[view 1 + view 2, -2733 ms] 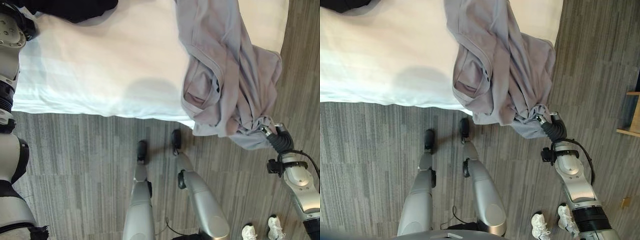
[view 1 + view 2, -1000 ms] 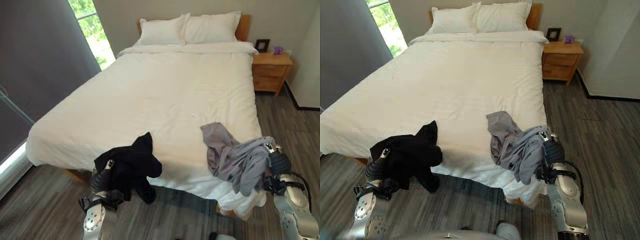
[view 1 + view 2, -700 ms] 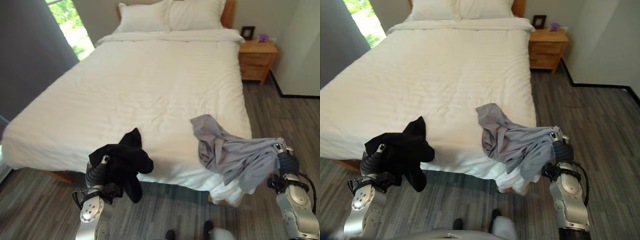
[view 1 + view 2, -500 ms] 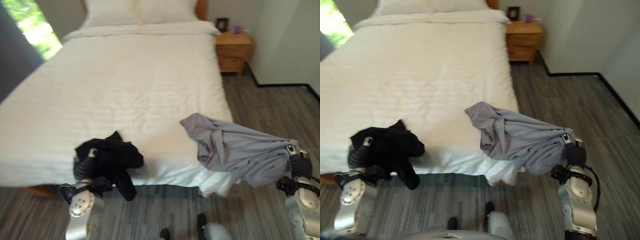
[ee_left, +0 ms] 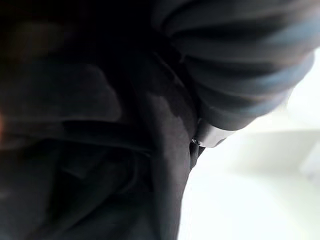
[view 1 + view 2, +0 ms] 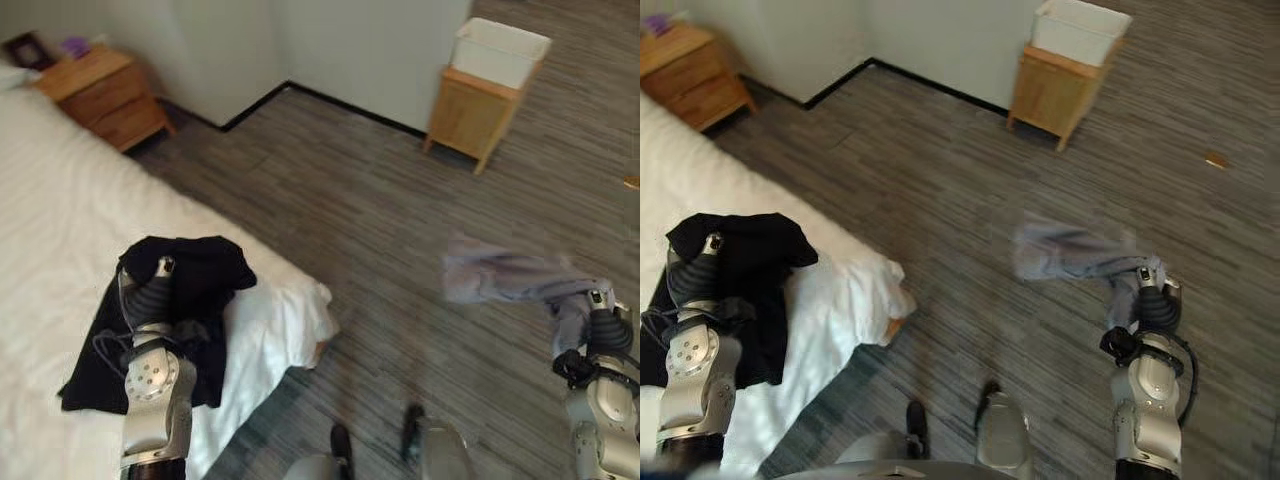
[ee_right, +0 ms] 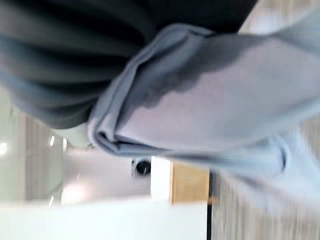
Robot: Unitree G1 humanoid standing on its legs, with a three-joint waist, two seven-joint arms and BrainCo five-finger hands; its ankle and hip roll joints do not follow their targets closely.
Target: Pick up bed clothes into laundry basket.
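Note:
A black garment [image 6: 195, 270] is bunched over my left hand [image 6: 150, 292], which is shut on it above the corner of the white bed [image 6: 50, 200]; the cloth hangs down past the wrist and the fingertips show against it. My right hand [image 6: 600, 328] is shut on a grey garment [image 6: 500, 277]. That garment streams out to the left in the air above the floor, clear of the bed [image 7: 225, 100]. The white laundry basket [image 6: 500, 50] stands on a small wooden stand [image 6: 470, 112] at the far right, well beyond both hands.
A wooden nightstand [image 6: 100, 95] sits against the wall beside the bed at the far left. Grey plank floor stretches between the bed corner and the stand. A small brown object [image 6: 1215, 160] lies on the floor right of the stand.
The whole view has swung right, from the bed to the room. The grey garment has come off the bed and now hangs in the air. The black garment stays with the left hand.

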